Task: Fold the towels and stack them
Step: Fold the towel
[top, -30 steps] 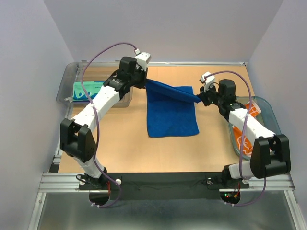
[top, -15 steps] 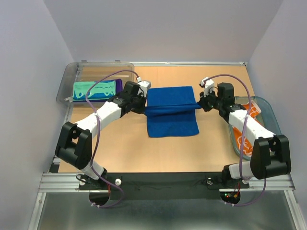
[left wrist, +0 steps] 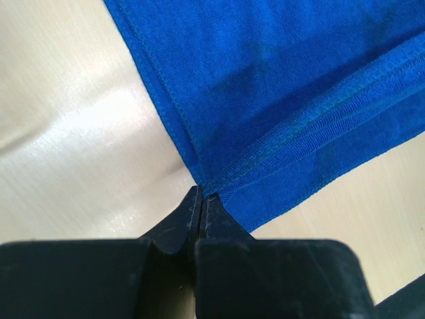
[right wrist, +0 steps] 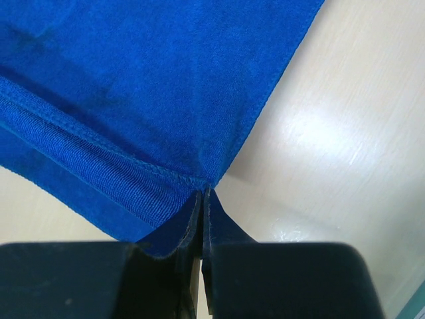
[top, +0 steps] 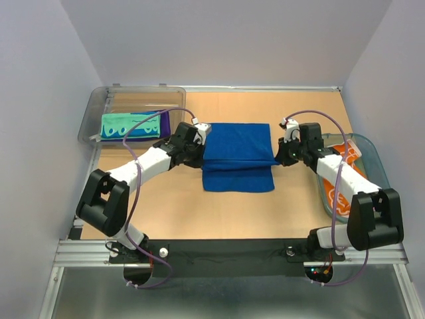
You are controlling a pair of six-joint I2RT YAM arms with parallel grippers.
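Observation:
A royal blue towel [top: 238, 156] lies in the middle of the table, its far half being folded forward over the near half. My left gripper [top: 201, 158] is shut on the folded layer's left corner [left wrist: 207, 186]. At the right corner [right wrist: 202, 183] my right gripper [top: 277, 159] is shut on the same layer. Both corners sit low over the table. A mint green towel with teal squiggles [top: 126, 125] rests on a purple towel [top: 163, 122] in the clear bin. An orange towel with white prints [top: 340, 178] lies in the teal basket.
The clear grey bin [top: 99, 106] stands at the back left. The teal oval basket [top: 372, 159] sits at the right edge, under my right arm. Bare wood [top: 219, 212] shows between the towel and the black rail at the front.
Both grippers have drawn the towel's far edge forward and down. The raised fold is still held up above the towel.

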